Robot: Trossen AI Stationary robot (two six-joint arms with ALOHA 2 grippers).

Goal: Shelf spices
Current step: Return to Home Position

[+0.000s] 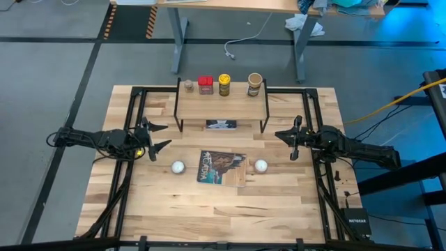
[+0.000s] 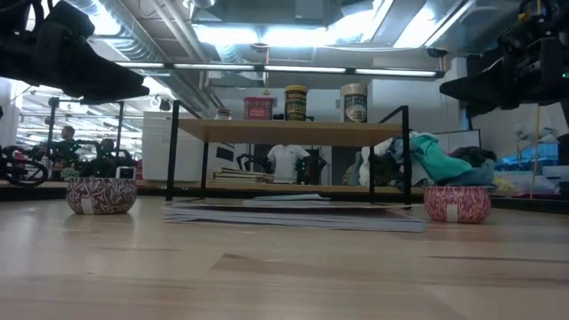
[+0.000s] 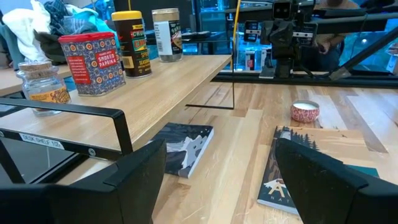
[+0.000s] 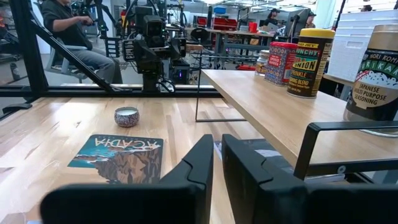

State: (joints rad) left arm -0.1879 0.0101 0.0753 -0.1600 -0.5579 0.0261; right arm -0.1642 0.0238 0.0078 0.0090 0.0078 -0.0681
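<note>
Flanking the shelf (image 1: 223, 104), spices (image 1: 224, 84) ranged along its back edge: left gripper (image 1: 159, 137) wide, right gripper (image 1: 280, 134) nearly closed, both empty.

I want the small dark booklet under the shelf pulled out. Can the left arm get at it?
Probably yes, coming in low. The left gripper, jaws open, sits beside the shelf; the booklet pokes out from under its front edge, though the shelf's front leg stands near the straight path.

Tiny jar (image 1: 188, 85), red tin (image 1: 205, 84), yellow jar (image 1: 224, 84), tan jar (image 1: 254, 84) line shelf (image 1: 221, 104).
</note>
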